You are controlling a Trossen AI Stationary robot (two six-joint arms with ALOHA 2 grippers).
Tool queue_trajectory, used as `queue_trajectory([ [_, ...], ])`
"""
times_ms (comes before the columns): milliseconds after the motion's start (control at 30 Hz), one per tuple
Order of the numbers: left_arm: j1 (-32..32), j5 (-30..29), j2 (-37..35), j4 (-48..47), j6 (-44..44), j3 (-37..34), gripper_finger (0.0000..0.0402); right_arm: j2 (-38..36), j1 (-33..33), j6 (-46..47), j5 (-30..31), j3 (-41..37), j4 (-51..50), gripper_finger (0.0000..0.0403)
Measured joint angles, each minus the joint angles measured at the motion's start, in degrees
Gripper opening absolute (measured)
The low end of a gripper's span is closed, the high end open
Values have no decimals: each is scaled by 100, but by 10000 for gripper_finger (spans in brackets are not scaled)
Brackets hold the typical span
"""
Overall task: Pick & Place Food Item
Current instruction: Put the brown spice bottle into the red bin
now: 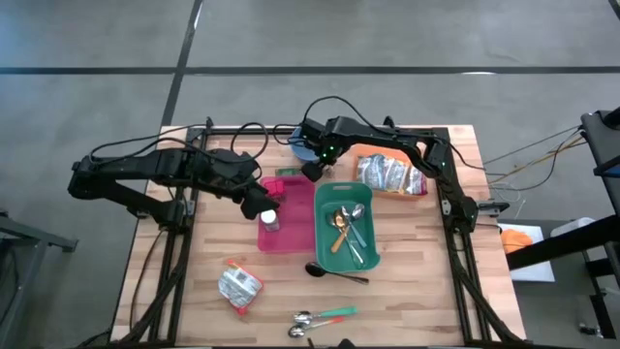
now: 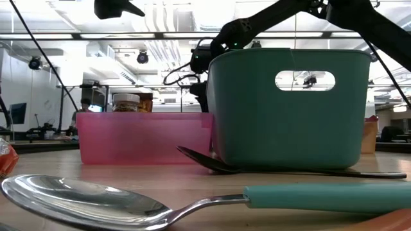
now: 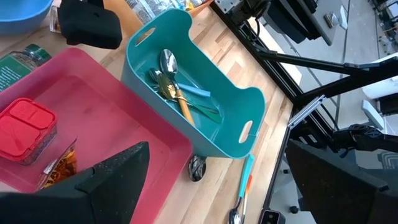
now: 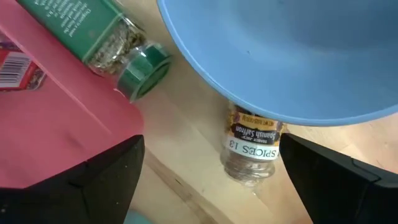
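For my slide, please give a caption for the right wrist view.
Open right pincer above a spice jar under the blue bowl, beside a green-capped jar on the pink tray's edge.

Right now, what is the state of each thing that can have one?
Left gripper: open, above the pink bin.
Right gripper: open, empty.
Green-lid jar: lying, capped.
Spice jar: lying beside the blue bowl.
Teal bin: holds cutlery.

One camera looks straight down on the whole table (image 1: 417, 281), one peers level across it from beside a spoon (image 2: 128, 202), both wrist cameras look down closely, all sharing the pink tray (image 1: 295, 218).
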Motion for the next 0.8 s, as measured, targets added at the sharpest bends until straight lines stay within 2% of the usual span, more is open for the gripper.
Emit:
queue_trajectory([
  [633, 0, 15, 0, 1, 14, 0, 380, 0, -153, 183, 90, -624, 241, 370],
  [800, 0, 15, 0, 1, 14, 0, 380, 2, -154, 199, 76, -716, 345, 338],
])
